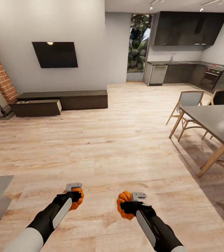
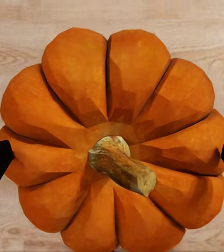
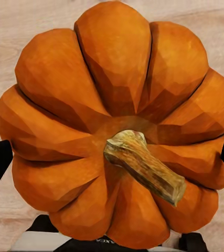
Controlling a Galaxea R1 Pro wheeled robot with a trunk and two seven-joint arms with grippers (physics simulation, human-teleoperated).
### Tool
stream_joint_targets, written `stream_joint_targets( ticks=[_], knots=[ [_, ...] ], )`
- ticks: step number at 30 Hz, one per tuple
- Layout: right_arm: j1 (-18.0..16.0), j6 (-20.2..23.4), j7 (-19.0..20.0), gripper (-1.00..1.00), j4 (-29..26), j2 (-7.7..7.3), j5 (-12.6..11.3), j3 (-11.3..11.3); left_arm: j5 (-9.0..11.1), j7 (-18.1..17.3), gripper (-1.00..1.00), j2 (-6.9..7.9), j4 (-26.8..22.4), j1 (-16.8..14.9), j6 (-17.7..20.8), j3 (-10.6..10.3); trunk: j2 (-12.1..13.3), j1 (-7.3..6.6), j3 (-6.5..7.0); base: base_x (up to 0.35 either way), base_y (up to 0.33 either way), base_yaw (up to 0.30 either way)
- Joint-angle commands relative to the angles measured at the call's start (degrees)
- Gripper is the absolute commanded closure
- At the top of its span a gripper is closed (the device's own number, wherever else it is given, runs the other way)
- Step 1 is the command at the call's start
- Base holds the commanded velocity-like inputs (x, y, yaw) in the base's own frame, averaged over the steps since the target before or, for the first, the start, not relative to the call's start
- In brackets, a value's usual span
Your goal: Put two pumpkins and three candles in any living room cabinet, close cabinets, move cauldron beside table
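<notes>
Left gripper (image 1: 75, 196): your fingers clamp an orange ribbed pumpkin (image 2: 112, 142), tan stem.
Right gripper (image 1: 127, 204): you grip the second pumpkin (image 3: 117, 126).
Writing: "AXEA", partly readable, on the arm below the right pumpkin.

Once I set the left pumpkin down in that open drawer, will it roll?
Probably a little: the left pumpkin is round and ribbed, so it may rock. It looks rigid, likely keeping shape between the left hand fingers. The open drawer walls should contain it.

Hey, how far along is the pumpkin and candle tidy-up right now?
Done: a drawer of the cabinet already stands open. In hand: the left gripper holds one pumpkin, the right gripper the other pumpkin, out on the wood floor. Left: stowing them, the candles, closing up, the cauldron.
</notes>
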Motion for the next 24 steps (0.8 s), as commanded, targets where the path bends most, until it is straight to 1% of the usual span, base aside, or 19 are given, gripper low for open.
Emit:
stream_joint_targets(
  ticks=[1,7,15,18,21,24],
  knots=[
    [-0.06,0.07,-0.4,1.0,-0.09,-0.01,-0.63,0.17,0.41,0.61,1.0,0.09,-0.09,-0.07,0.14,-0.35,-0.12,0.06,-0.1,0.329,0.0,0.0],
    [-0.02,-1.15,-0.37,1.0,-0.06,0.02,-0.56,0.15,0.44,0.56,1.0,0.09,-0.04,-0.07,0.16,-0.35,-0.12,0.06,-0.08,0.329,0.0,0.028],
    [0.01,-2.0,-0.38,1.0,0.39,-0.12,-0.49,0.11,0.44,0.55,1.0,0.09,-0.04,-0.07,0.09,-0.35,-0.12,0.06,-0.05,0.329,0.0,0.247],
    [0.0,-2.07,-0.35,1.0,0.43,-0.17,-0.49,0.1,0.39,0.55,1.0,0.09,0.35,-0.07,-0.82,-0.35,-0.12,0.06,-0.05,0.33,0.0,0.262],
    [0.01,-2.13,-0.31,1.0,0.45,-0.24,-0.5,0.11,0.47,0.56,1.0,0.07,2.3,-0.07,-2.1,-0.32,-0.12,0.06,-0.05,0.334,0.0,0.102],
    [0.02,-2.18,-0.31,1.0,0.45,-0.25,-0.48,0.13,0.51,0.55,1.0,0.08,2.92,-0.07,-2.42,-0.31,-0.12,0.06,-0.05,0.335,0.0,0.033]
  ],
)
